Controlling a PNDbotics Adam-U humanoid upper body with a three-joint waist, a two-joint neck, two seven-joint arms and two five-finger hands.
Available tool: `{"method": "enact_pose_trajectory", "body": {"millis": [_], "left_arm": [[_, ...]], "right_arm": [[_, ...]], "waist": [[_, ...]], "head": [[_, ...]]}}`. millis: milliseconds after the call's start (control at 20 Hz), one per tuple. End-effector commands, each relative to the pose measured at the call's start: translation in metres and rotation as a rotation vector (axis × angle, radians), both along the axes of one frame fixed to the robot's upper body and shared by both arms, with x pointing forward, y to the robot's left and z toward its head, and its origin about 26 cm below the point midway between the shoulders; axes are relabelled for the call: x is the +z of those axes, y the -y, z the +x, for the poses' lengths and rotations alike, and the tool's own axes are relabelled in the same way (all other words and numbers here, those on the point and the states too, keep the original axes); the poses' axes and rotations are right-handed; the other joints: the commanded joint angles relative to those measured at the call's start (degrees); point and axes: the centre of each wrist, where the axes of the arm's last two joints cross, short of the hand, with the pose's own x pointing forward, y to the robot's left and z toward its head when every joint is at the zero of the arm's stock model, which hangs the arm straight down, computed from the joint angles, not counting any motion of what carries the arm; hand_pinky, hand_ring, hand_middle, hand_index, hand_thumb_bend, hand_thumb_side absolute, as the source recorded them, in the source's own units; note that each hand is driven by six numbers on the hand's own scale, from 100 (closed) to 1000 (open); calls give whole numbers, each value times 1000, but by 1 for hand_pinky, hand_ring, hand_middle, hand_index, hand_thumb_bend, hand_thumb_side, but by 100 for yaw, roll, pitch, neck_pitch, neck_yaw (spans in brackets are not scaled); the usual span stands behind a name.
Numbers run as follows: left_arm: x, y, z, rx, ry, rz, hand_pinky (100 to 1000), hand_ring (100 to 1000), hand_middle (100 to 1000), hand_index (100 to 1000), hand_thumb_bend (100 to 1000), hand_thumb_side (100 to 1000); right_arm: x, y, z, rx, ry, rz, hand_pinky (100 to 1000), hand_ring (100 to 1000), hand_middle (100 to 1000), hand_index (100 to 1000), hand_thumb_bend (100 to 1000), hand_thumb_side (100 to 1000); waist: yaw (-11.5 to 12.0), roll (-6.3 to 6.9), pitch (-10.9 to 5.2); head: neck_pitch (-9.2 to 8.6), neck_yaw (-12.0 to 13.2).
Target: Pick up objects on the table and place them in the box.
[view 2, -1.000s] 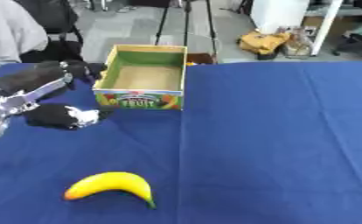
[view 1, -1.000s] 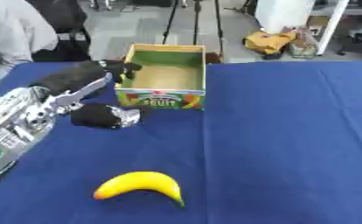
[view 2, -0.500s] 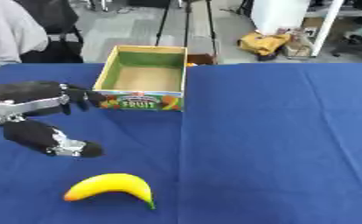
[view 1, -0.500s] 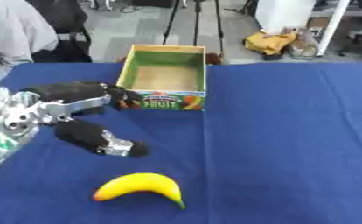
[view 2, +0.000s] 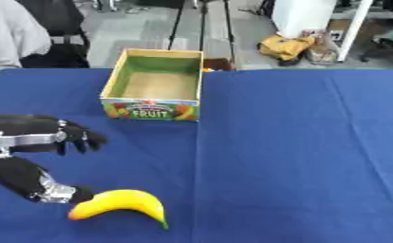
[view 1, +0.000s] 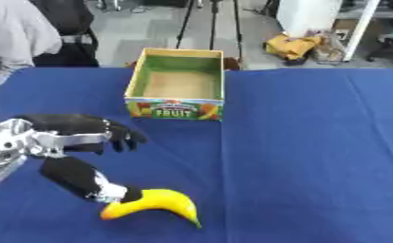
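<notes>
now left hand [view 1: 75,142] spread wide, thumb tip above the banana [view 1: 154,203], nothing grasped

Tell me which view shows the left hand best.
Left eye view: the left hand shows with fingers and thumb, thumb above the banana. In the right eye view the frame's left edge cuts it off.

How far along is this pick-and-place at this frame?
Done: nothing; the box shows only its bare floor. In hand: the left hand is open, its thumb above the left end of the banana and its fingers above it, not closed round it. Left: grasp the banana, carry it to the box, release.
</notes>
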Motion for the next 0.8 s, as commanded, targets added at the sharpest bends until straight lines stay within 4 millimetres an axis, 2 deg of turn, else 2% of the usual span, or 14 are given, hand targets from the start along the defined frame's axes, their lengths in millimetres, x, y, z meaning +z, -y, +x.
{"method": "enact_pose_trajectory", "body": {"millis": [50,150,300,600,700,800], "left_arm": [[3,-3,0,23,-8,36,693,815,818,997,420,704],[1,-1,0,21,-2,37,683,809,809,989,409,705],[4,3,-2,19,41,40,648,787,778,953,311,637],[-5,10,-3,20,73,55,619,771,749,904,291,606],[-10,13,-1,19,84,64,612,769,750,908,323,595],[-17,17,1,13,77,70,610,769,751,913,314,601]], "right_arm": [[9,0,0,2,26,-29,841,878,604,918,100,1000],[9,0,0,2,26,-29,841,878,603,919,100,1000],[9,0,0,2,25,-28,842,876,596,919,100,1000],[9,-1,0,5,25,-25,844,875,592,919,100,1000],[9,-1,0,7,26,-25,844,874,591,919,100,1000],[9,-2,1,10,27,-24,845,874,590,919,100,1000]], "waist": [[-5,-7,-51],[-6,-11,-48],[-3,-14,-42],[-18,-17,-22],[-27,-20,-16],[-38,-23,-8]], "head": [[-48,2],[-48,6],[-50,8],[-72,16],[-92,20],[-110,29]]}}
